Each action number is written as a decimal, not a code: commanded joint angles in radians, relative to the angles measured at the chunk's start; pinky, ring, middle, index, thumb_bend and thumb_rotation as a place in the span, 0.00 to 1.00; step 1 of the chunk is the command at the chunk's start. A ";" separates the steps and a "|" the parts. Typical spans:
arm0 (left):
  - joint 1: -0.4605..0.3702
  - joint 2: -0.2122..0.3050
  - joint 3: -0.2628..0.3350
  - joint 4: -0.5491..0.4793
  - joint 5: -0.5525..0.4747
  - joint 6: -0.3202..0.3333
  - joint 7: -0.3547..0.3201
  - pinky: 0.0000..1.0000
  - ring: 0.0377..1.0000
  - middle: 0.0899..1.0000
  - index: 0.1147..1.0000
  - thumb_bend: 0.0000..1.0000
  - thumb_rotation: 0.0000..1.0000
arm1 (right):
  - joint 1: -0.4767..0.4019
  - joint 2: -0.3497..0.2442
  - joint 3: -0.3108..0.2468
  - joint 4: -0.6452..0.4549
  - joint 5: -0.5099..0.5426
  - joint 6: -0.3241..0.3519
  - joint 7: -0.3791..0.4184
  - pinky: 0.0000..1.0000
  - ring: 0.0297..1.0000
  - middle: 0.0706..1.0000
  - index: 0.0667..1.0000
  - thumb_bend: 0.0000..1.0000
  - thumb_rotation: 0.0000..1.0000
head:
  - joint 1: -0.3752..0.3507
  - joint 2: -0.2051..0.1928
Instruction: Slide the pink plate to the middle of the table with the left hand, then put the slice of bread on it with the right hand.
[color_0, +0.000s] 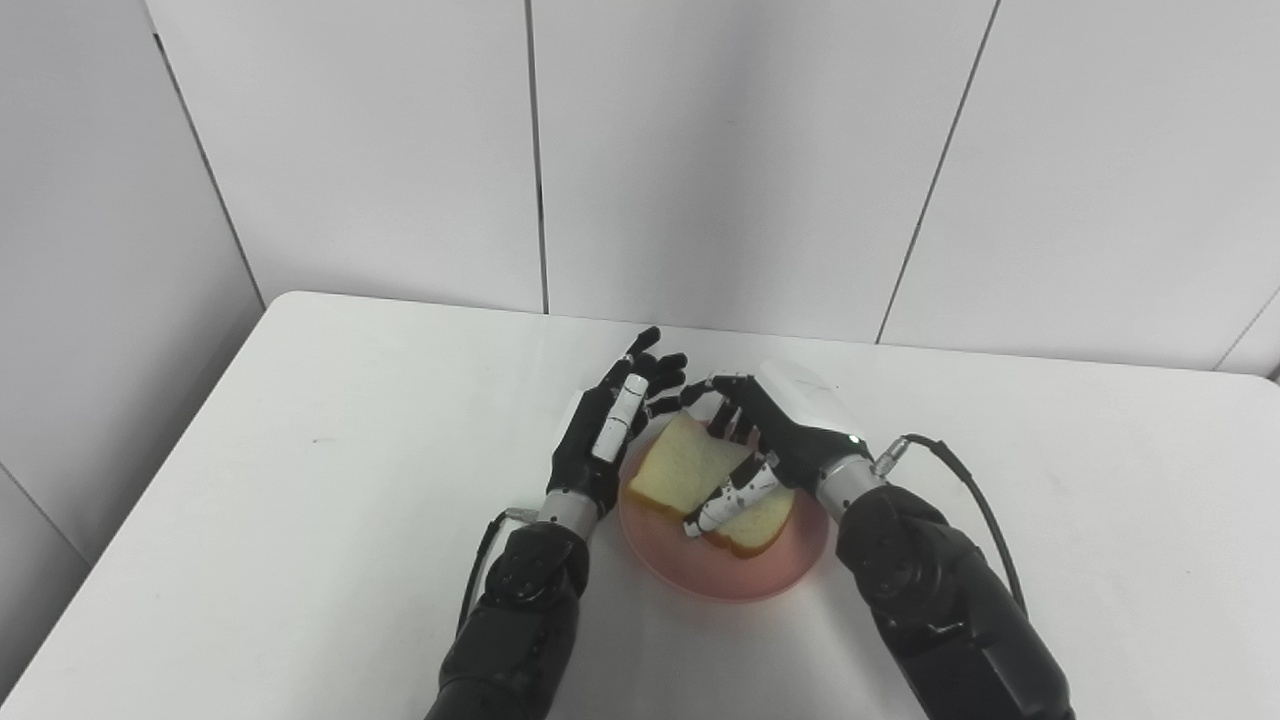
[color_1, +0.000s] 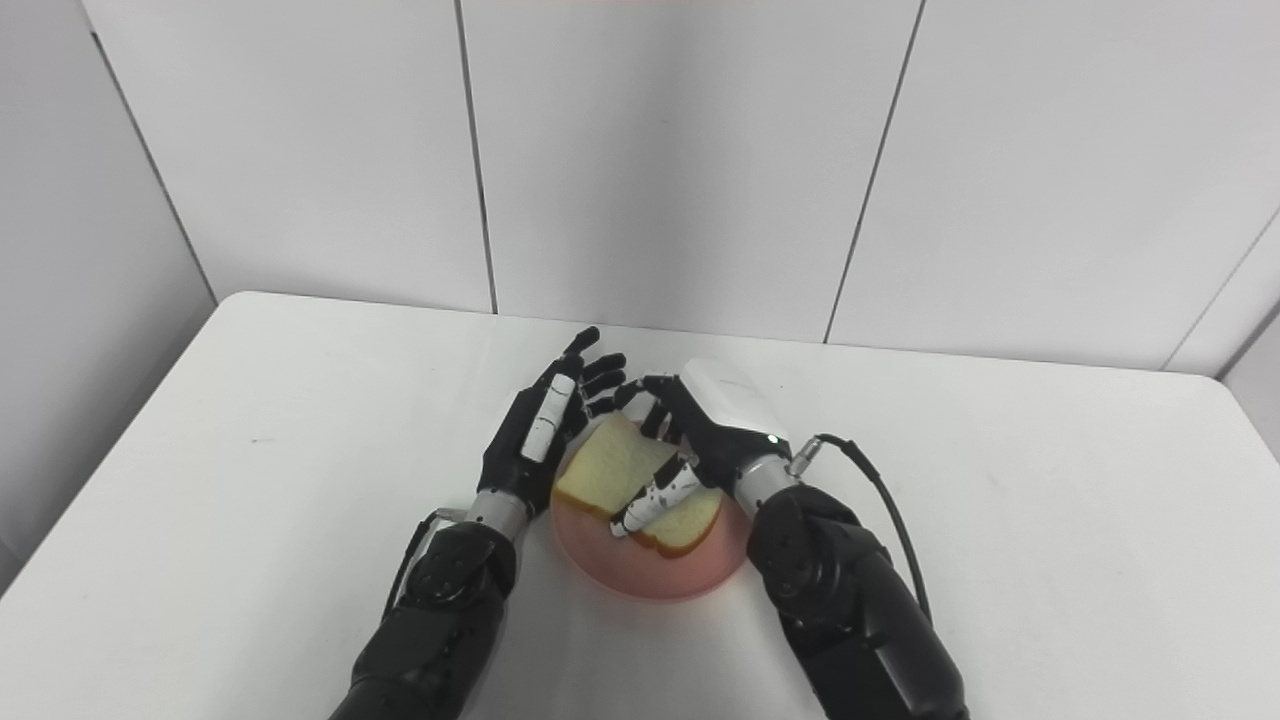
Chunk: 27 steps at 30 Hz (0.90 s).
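The pink plate (color_0: 720, 570) sat near the middle of the white surface (color_0: 300, 480), a little below the centre of the frame, with the slice of bread (color_0: 690, 470) lying on it, tilted toward the upper left and slightly overhanging the plate's far rim. We saw the right hand (color_0: 775, 435) draped over the bread's far right side, its thumb (color_0: 730, 495) laid across the top of the slice and its fingers (color_0: 715, 395) curled down behind the far edge. Whether that hand was truly pinching the bread or only resting against it, we could not tell from either view. The left hand (color_0: 610, 430) stood on edge just beside the plate's left rim, palm toward the bread, fingers spread and holding nothing; its fingertips reached close to those of the right hand above the slice.

We judged the sliding step finished and the placing step at its very end: the bread appeared set down, with only the release outstanding. The next move, as we read it, called for the right hand to loosen its thumb and fingers and lift straight away without dragging the slice off the rim, while the left hand drew back from the plate without nudging it.
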<state>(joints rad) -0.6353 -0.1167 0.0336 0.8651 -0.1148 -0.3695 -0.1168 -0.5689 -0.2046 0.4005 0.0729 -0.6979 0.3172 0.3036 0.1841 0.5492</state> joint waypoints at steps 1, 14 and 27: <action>0.077 -0.014 0.002 0.024 -0.014 0.013 -0.009 0.76 0.82 0.80 0.87 0.84 0.83 | -0.026 0.002 -0.003 -0.007 -0.006 -0.037 -0.033 0.27 0.32 0.44 0.70 0.57 0.00 | -0.001 0.002; 0.091 -0.012 -0.008 -0.016 0.001 0.032 0.002 0.72 0.80 0.79 0.87 0.85 0.85 | -0.046 -0.025 0.066 0.006 -0.120 -0.003 -0.022 0.34 0.42 0.45 0.71 0.57 0.00 | -0.012 0.020; 0.099 -0.010 -0.005 -0.037 -0.007 0.048 -0.001 0.75 0.80 0.79 0.87 0.84 0.85 | -0.061 -0.031 0.063 -0.046 -0.186 0.040 0.064 0.91 0.88 0.86 0.80 1.00 0.36 | -0.037 0.015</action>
<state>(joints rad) -0.6060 -0.1190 0.0256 0.8021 -0.1138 -0.3336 -0.1185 -0.5831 -0.2332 0.4776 0.0634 -0.8698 0.3650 0.3895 0.1473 0.5630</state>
